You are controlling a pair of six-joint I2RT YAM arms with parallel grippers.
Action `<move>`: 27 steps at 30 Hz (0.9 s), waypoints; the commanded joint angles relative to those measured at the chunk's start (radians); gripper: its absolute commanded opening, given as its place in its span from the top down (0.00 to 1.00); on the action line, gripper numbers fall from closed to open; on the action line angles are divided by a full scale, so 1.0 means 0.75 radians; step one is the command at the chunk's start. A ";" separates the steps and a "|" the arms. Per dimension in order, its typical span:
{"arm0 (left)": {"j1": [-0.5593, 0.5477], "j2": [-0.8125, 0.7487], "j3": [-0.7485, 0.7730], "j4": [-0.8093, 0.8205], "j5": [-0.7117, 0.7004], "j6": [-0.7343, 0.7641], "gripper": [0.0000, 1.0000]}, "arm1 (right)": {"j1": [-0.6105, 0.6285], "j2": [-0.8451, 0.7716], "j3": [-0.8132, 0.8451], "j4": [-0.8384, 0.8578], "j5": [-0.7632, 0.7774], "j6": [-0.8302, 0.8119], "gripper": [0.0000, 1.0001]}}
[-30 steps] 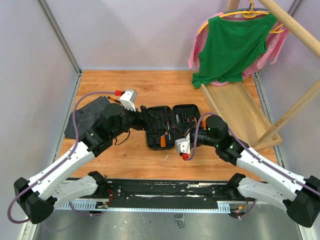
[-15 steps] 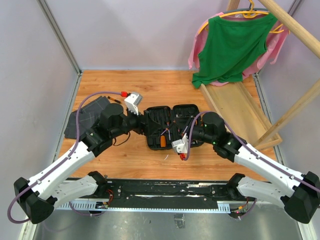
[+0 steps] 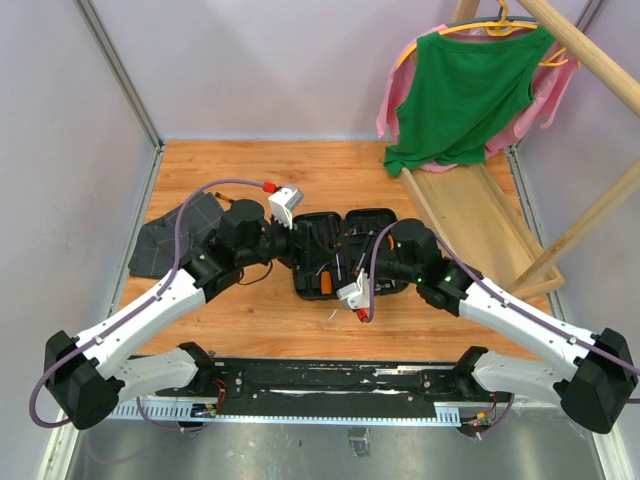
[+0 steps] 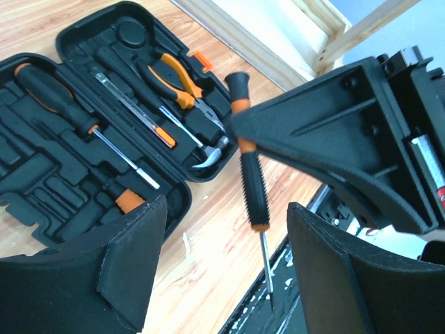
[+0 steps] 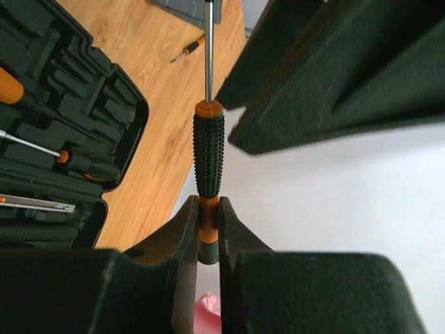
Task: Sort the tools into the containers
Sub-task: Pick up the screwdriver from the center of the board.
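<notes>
Fingers on my right gripper are clenched on the butt end of a screwdriver, held up off the table. Left gripper is spread and holding nothing; the screwdriver shows between its fingers, untouched.

Changed in the last second: both arms moved slightly closer together over the case. Reads to me as a hand-over or a slotting-in.

Case lies open with pliers, hammer and other drivers already seated.

Hidden: from above, my arms cover most of the case. Shaft tip is cut off in the right wrist view. Can't tell which slot is free.
</notes>
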 commanded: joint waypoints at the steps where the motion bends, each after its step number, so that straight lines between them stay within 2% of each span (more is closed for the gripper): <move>1: -0.009 0.026 0.025 0.104 0.093 -0.028 0.27 | 0.040 0.019 0.049 0.014 -0.074 -0.080 0.99; 4: -0.009 0.036 0.013 0.133 0.103 -0.043 0.30 | 0.049 0.022 0.046 0.027 -0.077 -0.082 0.99; 19: -0.009 0.065 -0.012 0.160 0.187 -0.051 0.53 | 0.055 0.043 0.046 0.097 -0.035 -0.096 0.96; 27: -0.009 0.079 -0.010 0.149 0.198 -0.041 0.56 | 0.056 0.026 0.031 0.141 0.006 -0.100 0.93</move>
